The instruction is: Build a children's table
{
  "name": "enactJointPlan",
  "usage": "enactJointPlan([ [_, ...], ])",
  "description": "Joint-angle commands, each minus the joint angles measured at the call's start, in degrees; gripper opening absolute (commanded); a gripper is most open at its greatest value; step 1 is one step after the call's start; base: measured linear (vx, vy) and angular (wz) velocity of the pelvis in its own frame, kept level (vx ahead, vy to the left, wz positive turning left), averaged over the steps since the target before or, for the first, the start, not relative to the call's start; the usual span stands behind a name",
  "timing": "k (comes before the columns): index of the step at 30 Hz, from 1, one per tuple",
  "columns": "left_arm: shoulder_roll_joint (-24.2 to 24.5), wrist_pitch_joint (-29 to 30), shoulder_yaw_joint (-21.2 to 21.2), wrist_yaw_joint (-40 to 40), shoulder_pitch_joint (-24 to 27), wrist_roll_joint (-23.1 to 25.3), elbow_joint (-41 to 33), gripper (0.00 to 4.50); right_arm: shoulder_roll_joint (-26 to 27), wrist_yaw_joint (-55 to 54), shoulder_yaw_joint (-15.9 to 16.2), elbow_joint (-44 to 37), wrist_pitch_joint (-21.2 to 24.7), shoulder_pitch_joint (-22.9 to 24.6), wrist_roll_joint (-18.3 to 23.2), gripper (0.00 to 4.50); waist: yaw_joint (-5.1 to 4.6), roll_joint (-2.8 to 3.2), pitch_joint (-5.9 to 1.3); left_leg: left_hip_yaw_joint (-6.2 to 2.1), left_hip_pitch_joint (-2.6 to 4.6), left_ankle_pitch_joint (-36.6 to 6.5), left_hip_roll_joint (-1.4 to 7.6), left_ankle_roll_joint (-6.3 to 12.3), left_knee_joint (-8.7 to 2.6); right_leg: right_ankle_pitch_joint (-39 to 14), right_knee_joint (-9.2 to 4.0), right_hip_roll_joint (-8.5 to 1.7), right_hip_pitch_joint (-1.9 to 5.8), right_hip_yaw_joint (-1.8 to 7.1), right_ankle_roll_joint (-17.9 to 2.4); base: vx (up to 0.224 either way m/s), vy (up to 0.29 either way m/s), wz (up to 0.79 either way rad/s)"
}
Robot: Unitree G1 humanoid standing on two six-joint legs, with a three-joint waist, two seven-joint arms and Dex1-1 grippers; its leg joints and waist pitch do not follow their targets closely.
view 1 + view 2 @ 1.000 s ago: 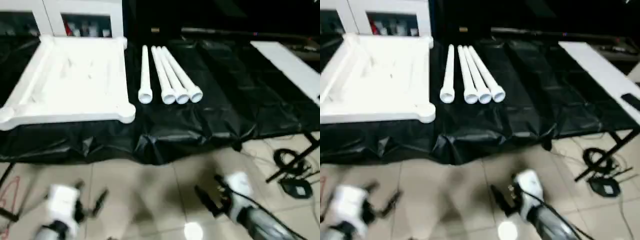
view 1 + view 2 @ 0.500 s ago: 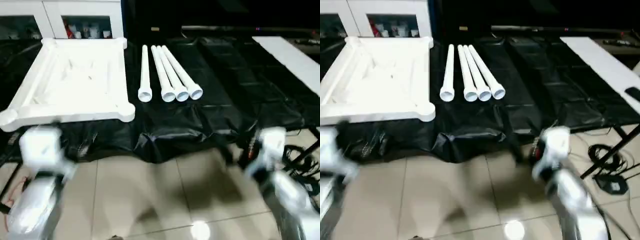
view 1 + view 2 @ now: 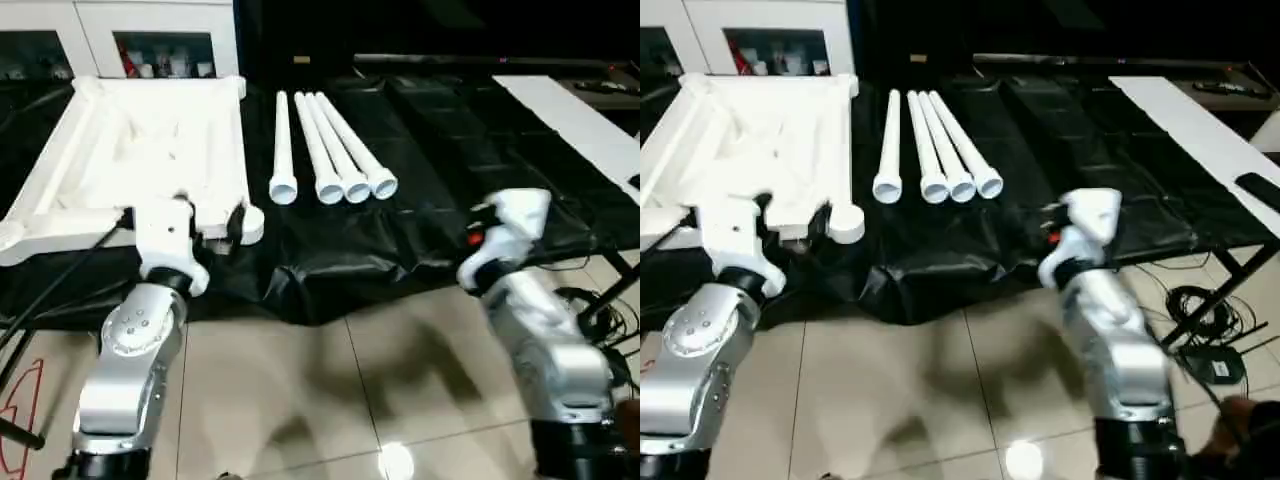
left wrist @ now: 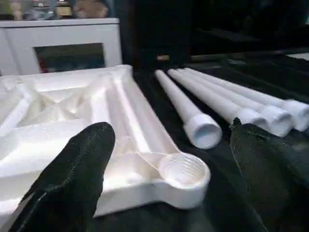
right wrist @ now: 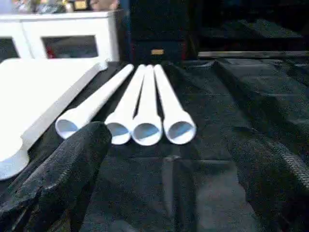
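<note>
White plastic made up every part of the children's table. Its square top point(image 3: 150, 160) lay upside down on the counter point(image 3: 450, 190), which was draped in crinkled black sheeting; the raised ribs and a round threaded corner socket point(image 4: 182, 170) faced up. Just beside it, 4 long tubular legs point(image 3: 325, 150) lay side by side, 3 of them touching and 1 slightly apart, their flared open ends toward the robot. Behind the top stood a white cabinet point(image 3: 150, 40) with glass-fronted compartments, and glossy tiles covered the floor point(image 3: 330, 390).

Compared with 1 second earlier, both silver forearms had risen from low over the floor to the counter's near edge. The left gripper point(image 4: 169, 159) hovered at the top's near corner, its jaws spread wide and holding nothing. The right gripper point(image 5: 169, 159) faced the legs' open ends, jaws equally wide and empty.
</note>
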Motion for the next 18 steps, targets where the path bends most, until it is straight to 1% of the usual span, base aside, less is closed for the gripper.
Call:
enactJointPlan([
  [1, -0.3, 0.4, 1.0, 1.2, -1.7, -0.3, 0.8, 4.34, 0.4, -0.1, 2.3, -0.9, -0.2, 0.2, -1.9, 4.34, 1.22, 1.38, -3.40, -2.14, -3.35, -16.0, 0.33, 7.55, -3.48, -24.0, -7.37, -5.94, 6.07, -0.11, -6.2, 0.067, 0.016, 0.35],
  [2, -0.4, 0.5, 1.0, 1.7, -1.9, 0.1, 1.0, 4.34, 0.6, 0.1, 2.8, -1.1, -0.4, 0.4, -2.0, 4.34, 1.01, 1.32, -3.25, -3.11, -3.58, -12.0, 0.08, 12.04, -2.69, -24.4, -8.27, -6.68, 6.67, -1.75, -6.2, 0.067, 0.016, 0.35],
  [3, -0.6, 0.7, 0.8, 2.0, -2.0, 0.4, 0.9, 4.34, 0.6, 0.4, 3.0, -1.3, -0.4, 0.6, -2.1, 4.34, 1.15, 1.44, -3.69, -3.23, -3.44, -9.5, -0.06, 13.28, -2.20, -22.7, -8.56, -6.65, 7.18, -2.53, -6.7, 0.111, 0.026, 0.62],
  [4, -0.7, 0.8, 0.8, 2.2, -2.0, 0.6, 0.9, 4.34, 0.5, 0.6, 3.1, -1.4, -0.4, 0.7, -2.2, 4.34, 0.98, 1.77, -3.62, -4.01, -3.46, -6.0, 0.00, 15.24, -2.12, -19.7, -8.56, -5.76, 7.92, -4.24, -7.6, 0.134, 0.022, 0.66],
  [5, -0.5, 1.0, 0.8, 1.8, -1.9, 0.5, 0.3, 4.34, 1.6, 1.0, 2.8, -1.0, -0.3, 1.1, -0.9, 4.34, -0.34, 3.72, -4.52, -4.62, 3.45, -4.8, 2.80, 14.06, -2.99, -14.4, -5.71, -2.78, 4.14, -4.18, -8.9, 0.134, 0.022, 0.66],
  [6, -0.3, 1.2, 0.8, 1.6, -1.7, 0.4, 0.0, 4.34, 2.2, 0.9, 2.5, -0.5, -0.2, 1.1, -0.4, 4.34, -1.15, 3.67, -4.77, -8.54, 8.95, -3.8, 6.13, 14.97, -2.96, -11.2, -1.28, -1.19, -0.54, -4.97, -9.2, 0.218, -0.021, 0.38],
  [7, 0.0, 1.1, 0.8, 1.3, -1.6, 0.5, 0.0, 4.34, 3.0, 0.8, 2.3, 0.0, 0.0, 1.1, 0.3, 4.34, -2.67, 3.05, -5.06, -12.65, 10.90, 8.3, 9.23, 23.58, -2.28, -10.0, 4.52, -1.22, -5.30, -3.47, -2.8, 0.149, -0.032, 0.03],
  [8, 0.2, 1.1, 0.6, 1.3, -1.4, 0.9, 0.1, 4.34, 3.3, 0.1, 2.3, 0.1, 0.3, 1.1, 0.0, 4.34, -1.96, 2.28, -4.41, -11.29, 9.02, 11.3, 9.34, 27.22, -1.93, -7.2, 7.15, -2.51, -7.39, -1.97, 1.1, 0.223, -0.039, 0.11],
  [9, 0.4, 1.3, 0.5, 1.4, -1.4, 1.4, 0.2, 4.34, 3.4, -0.4, 2.3, 0.1, 0.8, 1.0, -0.3, 4.34, -2.03, 1.95, -4.34, -10.62, 8.42, 12.1, 8.86, 28.28, -2.40, -5.7, 7.57, -2.72, -7.76, -1.53, 2.3, 0.124, -0.024, 0.08],
  [10, 0.3, 1.3, 0.6, 1.4, -1.5, 1.2, 0.2, 4.34, 3.5, -0.4, 2.3, 0.1, 0.8, 1.0, -0.2, 4.34, -1.56, 0.86, -3.64, -6.56, 5.90, 6.8, 5.84, 25.91, -3.10, 0.8, 5.55, -2.56, -6.94, -0.87, 1.1, 0.124, -0.024, 0.08],
  [11, 0.2, 1.4, 0.7, 1.3, -1.6, 1.0, 0.3, 4.34, 3.7, -0.4, 2.2, 0.1, 0.8, 0.9, 0.0, 4.34, -1.34, 0.30, -3.39, -4.45, 4.53, 1.7, 3.16, 22.64, -2.89, 4.1, 2.39, -2.85, -5.42, -0.20, -1.1, 0.094, -0.058, -0.01],
  [12, 0.2, 1.6, 0.6, 1.2, -1.9, 0.8, 0.3, 4.34, 3.8, -0.5, 2.2, 0.0, 0.1, 0.8, -0.4, 4.34, 2.01, -2.31, -2.52, -1.72, 0.61, -13.4, -3.35, 12.92, 3.22, -19.6, -6.80, -9.06, 0.73, 7.47, -3.8, 0.085, -0.093, 0.15],
  [13, 0.3, 1.5, 0.5, 1.2, -1.9, 1.0, 0.3, 4.34, 3.8, -0.7, 2.2, -0.1, -0.2, 0.9, -0.7, 4.34, 2.25, -2.46, -2.69, -2.46, 0.04, -12.8, -3.09, 10.31, 6.13, -30.5, -8.13, -11.28, 1.93, 9.90, -7.5, 0.137, -0.122, 0.13],
  [14, 0.5, 1.5, 0.2, 1.1, -1.9, 1.3, 0.3, 4.34, 3.7, -1.1, 2.3, -0.2, -0.8, 0.9, -1.4, 4.34, 3.05, -2.09, -3.30, -4.57, -2.54, -8.1, -2.21, 6.79, 7.58, -35.4, -7.06, -11.36, 4.92, 9.97, -12.0, 0.093, -0.082, 0.14],
  [15, 0.7, 1.7, -0.1, 0.8, -1.8, 1.3, 0.3, 4.34, 4.4, -2.5, 1.5, -0.2, -2.3, 0.7, -2.6, 4.34, 3.02, -1.88, -3.28, -5.04, -3.45, -6.7, -1.94, 5.75, 7.75, -32.7, -6.58, -11.09, 5.45, 9.84, -13.6, 0.103, -0.043, -0.01],
  [16, 0.8, 1.8, -0.1, 0.7, -1.8, 1.3, 0.4, 4.34, 4.9, -2.7, 0.9, -0.1, -3.2, 0.5, -2.5, 4.34, 2.83, -1.25, -3.09, -5.55, -4.40, -4.3, -1.18, 4.30, 7.09, -26.0, -6.18, -10.21, 5.60, 8.56, -17.6, 0.098, 0.002, 0.05],
  [17, 0.8, 1.9, 0.0, 0.5, -1.9, 1.2, 0.5, 4.34, 5.5, -2.6, -0.1, 0.2, -4.2, 0.2, -1.5, 4.34, 2.38, 0.23, -2.88, -5.20, -3.48, -1.8, -0.22, 4.39, 3.31, -21.9, -5.68, -7.19, 4.51, 5.55, -18.9, 0.098, 0.002, 0.05],
  [18, 1.0, 1.9, 0.0, 0.4, -2.1, 1.2, 0.7, 4.34, 5.4, -3.0, -0.5, 0.3, -3.7, 0.1, -1.3, 4.34, 2.03, 1.13, -2.60, -4.53, -2.58, -1.7, 0.21, 4.09, 1.07, -21.3, -5.46, -5.45, 3.76, 3.60, -18.2, 0.097, 0.051, 0.02],
])
